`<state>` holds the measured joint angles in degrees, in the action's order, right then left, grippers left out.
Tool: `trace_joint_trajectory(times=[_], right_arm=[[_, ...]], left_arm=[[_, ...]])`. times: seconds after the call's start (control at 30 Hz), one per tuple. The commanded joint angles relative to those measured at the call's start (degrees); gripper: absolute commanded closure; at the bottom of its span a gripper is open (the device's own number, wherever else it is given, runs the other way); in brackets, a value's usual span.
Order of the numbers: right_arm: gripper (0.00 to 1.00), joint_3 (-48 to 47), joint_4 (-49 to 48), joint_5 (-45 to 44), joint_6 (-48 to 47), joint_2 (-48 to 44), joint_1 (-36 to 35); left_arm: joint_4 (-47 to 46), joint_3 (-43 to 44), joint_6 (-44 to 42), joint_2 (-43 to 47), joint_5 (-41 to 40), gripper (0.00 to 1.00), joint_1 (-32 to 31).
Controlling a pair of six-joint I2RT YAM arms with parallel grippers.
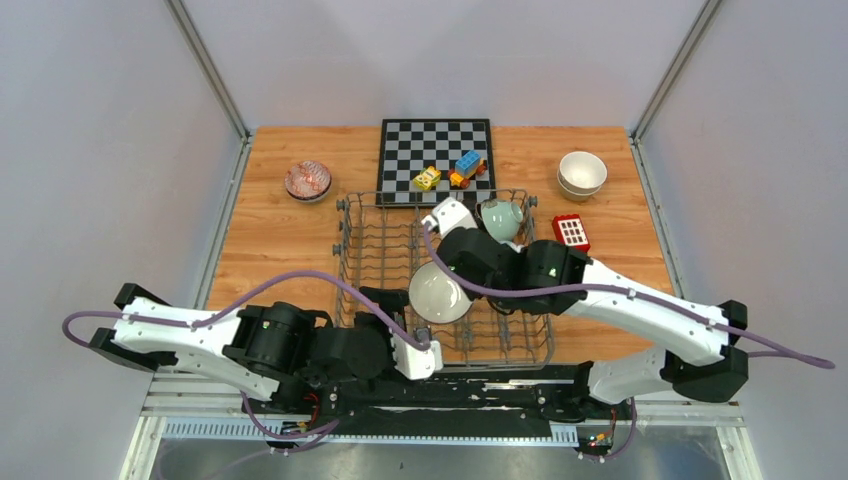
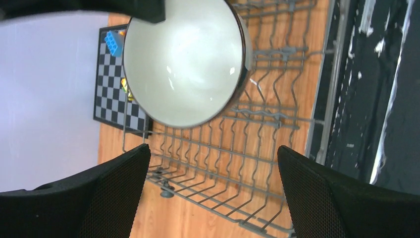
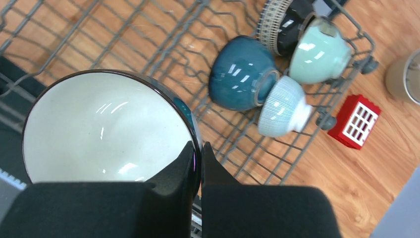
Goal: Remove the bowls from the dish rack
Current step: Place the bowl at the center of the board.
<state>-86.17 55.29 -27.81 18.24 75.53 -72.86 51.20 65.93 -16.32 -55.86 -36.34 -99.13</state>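
My right gripper (image 3: 199, 153) is shut on the rim of a bowl (image 3: 109, 129) with a cream inside and dark outside, held above the grey wire dish rack (image 3: 148, 29). In the top view this bowl (image 1: 438, 292) hangs over the rack's middle (image 1: 380, 250), with the right gripper (image 1: 455, 275) on its far right rim. A dark teal bowl (image 3: 240, 79), a blue-and-white striped bowl (image 3: 285, 106), a pale mint bowl (image 3: 319, 52) and a dark-patterned bowl (image 3: 282, 20) lie in the rack's far right corner. My left gripper (image 1: 400, 325) is open and empty over the rack's front, just below the held bowl (image 2: 183, 64).
Two stacked cream bowls (image 1: 582, 173) stand on the table at the far right. A patterned bowl (image 1: 308, 181) sits at the far left. A chessboard (image 1: 436, 160) with toy blocks (image 1: 466, 167) lies behind the rack. A red block (image 1: 571, 231) lies right of the rack.
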Motion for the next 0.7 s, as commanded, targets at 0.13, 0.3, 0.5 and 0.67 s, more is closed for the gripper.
trace_joint_trajectory(times=[0.13, 0.3, 0.5, 0.67], right_arm=[[1.00, 6.07, -5.91, -1.83, 2.19, -8.91, 11.55], [1.00, 10.78, -8.35, -0.98, 4.22, -12.62, 15.27], [1.00, 12.97, -8.87, -1.54, 5.98, -13.36, 15.40], [1.00, 13.40, -9.13, -2.49, 8.09, -12.66, 15.38]], left_arm=[[-14.40, -2.47, 17.13, 1.61, -8.82, 0.00, -0.12], [-29.30, -8.19, 32.37, 4.59, -9.76, 0.00, 8.64], [-26.31, -3.82, 55.63, -0.35, -3.50, 0.04, 21.29], [-18.35, 1.93, 69.72, -5.96, -2.55, 0.09, 25.63]])
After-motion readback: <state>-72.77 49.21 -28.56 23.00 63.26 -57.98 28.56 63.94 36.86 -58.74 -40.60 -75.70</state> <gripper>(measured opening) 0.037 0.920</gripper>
